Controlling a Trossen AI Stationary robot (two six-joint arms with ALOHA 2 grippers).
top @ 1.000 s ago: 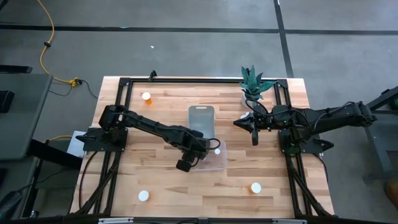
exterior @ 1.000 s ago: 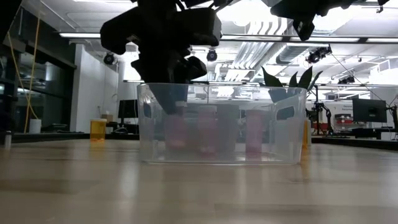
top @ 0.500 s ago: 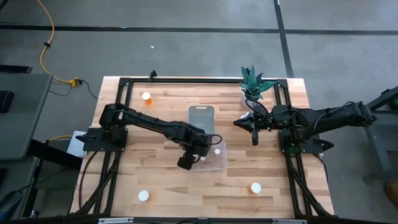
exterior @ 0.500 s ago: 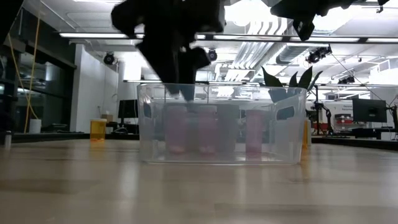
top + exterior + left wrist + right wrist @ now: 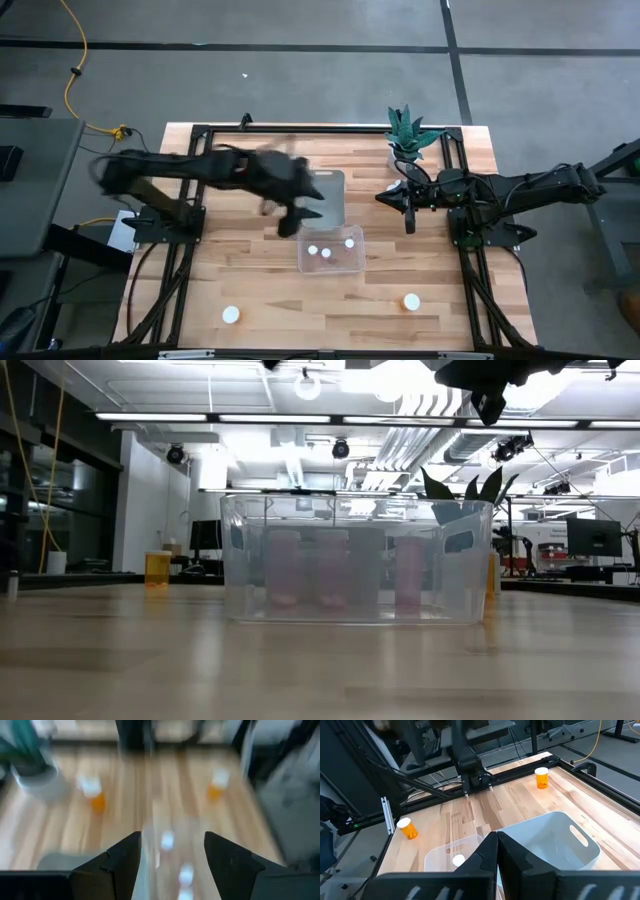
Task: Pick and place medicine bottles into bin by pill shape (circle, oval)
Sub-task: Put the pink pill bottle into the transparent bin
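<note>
Three medicine bottles stand upright on their bases in the clear bin (image 5: 330, 252), their white caps (image 5: 326, 253) showing from above and their bodies (image 5: 333, 570) through the wall. Loose bottles stand on the table at the far left (image 5: 235, 155), near left (image 5: 231, 314) and near right (image 5: 411, 301). My left gripper (image 5: 297, 218) hangs blurred above the clear bin's far-left corner; its fingers are open with nothing between them (image 5: 172, 855). My right gripper (image 5: 408, 203) waits shut above the table's right side, beside the plant.
A second, pale bin (image 5: 323, 190) lies just beyond the clear one, partly under my left arm. A potted plant (image 5: 405, 135) stands at the far right. Black frame rails (image 5: 190, 180) run along the table's left, right and far sides.
My left gripper has risen out of the clear bin and drawn back up toward the table's far left, tipping from pointing steeply down to a shallower slant. The bottle it stood over stays upright in the bin beside the other two.
</note>
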